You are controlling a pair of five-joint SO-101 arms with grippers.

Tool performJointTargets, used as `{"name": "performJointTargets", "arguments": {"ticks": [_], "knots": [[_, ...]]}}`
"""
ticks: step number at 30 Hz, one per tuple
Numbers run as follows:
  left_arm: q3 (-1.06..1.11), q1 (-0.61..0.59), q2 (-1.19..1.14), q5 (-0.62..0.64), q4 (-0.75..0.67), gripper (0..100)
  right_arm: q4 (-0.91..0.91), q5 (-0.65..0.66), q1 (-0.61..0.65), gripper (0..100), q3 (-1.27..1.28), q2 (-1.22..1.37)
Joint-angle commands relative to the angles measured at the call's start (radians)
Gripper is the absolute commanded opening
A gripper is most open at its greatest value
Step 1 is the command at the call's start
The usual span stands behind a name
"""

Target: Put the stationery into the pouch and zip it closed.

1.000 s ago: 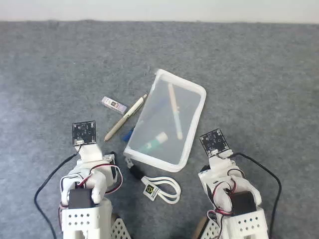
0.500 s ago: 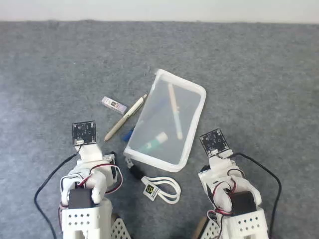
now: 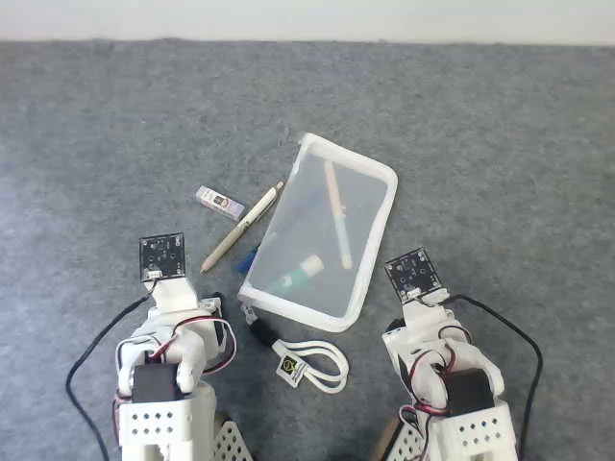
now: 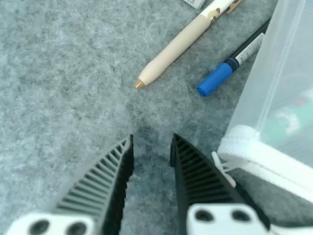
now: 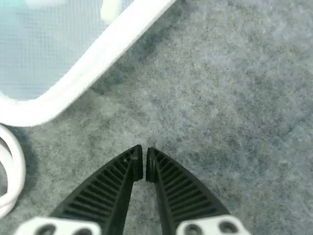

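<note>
One translucent, white-edged zip pouch (image 3: 370, 206) lies on the table ahead of both arms. Three pieces lie outside it on the left arm's side: a beige pen (image 3: 242, 227), a blue-capped marker (image 4: 217, 78) and a small box (image 3: 219, 201). In the left wrist view the marker's black barrel runs toward the pouch's edge. The left gripper (image 4: 151, 138) is slightly parted and empty. The right gripper (image 5: 144, 148) is pinched together and empty. Grey felt (image 3: 500, 125) spreads wide around them.

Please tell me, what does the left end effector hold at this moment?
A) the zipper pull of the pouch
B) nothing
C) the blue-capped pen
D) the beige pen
B: the left end effector is open over bare carpet, while the beige pen and the blue-capped pen lie on the carpet apart from it.
</note>
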State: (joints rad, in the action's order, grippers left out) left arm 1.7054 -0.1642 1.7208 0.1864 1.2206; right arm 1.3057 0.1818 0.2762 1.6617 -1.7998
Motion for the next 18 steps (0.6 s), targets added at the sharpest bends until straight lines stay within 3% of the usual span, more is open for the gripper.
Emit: {"name": "performJointTargets", "arguments": {"ticks": [1, 18], "knots": [[-0.033, -0.006, 0.017, -0.003, 0.008, 12, 0.002, -0.005, -0.002, 1.8, 0.021, -0.015], [-0.033, -0.003, 0.017, -0.003, 0.008, 12, 0.002, -0.005, -0.002, 1.8, 0.021, -0.015]]}}
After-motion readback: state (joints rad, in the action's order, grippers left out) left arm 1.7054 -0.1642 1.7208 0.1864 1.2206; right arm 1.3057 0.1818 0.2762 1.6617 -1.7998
